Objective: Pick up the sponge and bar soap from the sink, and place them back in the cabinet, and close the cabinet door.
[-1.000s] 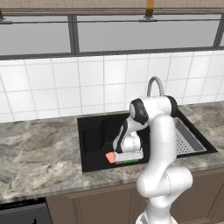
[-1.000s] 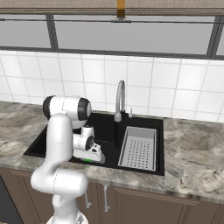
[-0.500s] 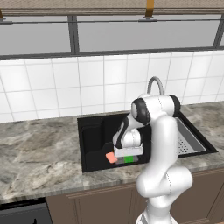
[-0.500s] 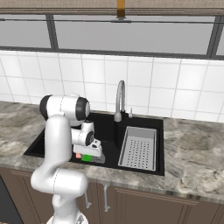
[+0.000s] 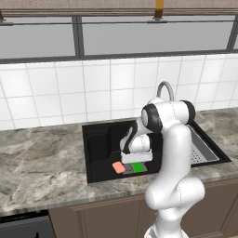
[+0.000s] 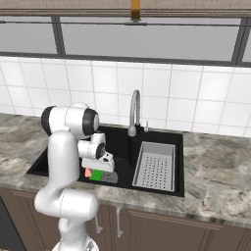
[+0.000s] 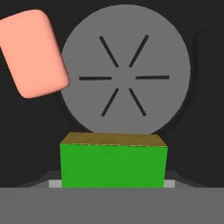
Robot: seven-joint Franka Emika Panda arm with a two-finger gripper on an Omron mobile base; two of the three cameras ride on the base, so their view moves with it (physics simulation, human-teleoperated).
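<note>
The green-and-yellow sponge (image 7: 113,164) sits between the fingers of my gripper (image 7: 113,184), which is shut on it low inside the black sink (image 5: 100,144). In the hand view the sponge hangs just in front of the round grey drain (image 7: 124,70), and the pink bar soap (image 7: 34,53) lies on the sink floor to the upper left. From the left base view the gripper (image 5: 136,162) holds the sponge (image 5: 137,167), with the bar soap (image 5: 118,167) to its left. The right base view shows the sponge (image 6: 96,175) beside the soap (image 6: 88,172). The cabinet and its door are below the counter.
A curved chrome faucet (image 6: 133,110) rises behind the basin. A grey perforated drain tray (image 6: 156,165) fills the sink's right half. Grey marbled counter (image 5: 42,162) surrounds the sink, with white tiled wall and a window behind.
The hand has risen slightly from the sink floor with the sponge between its fingers. The bar soap lies where it was.
</note>
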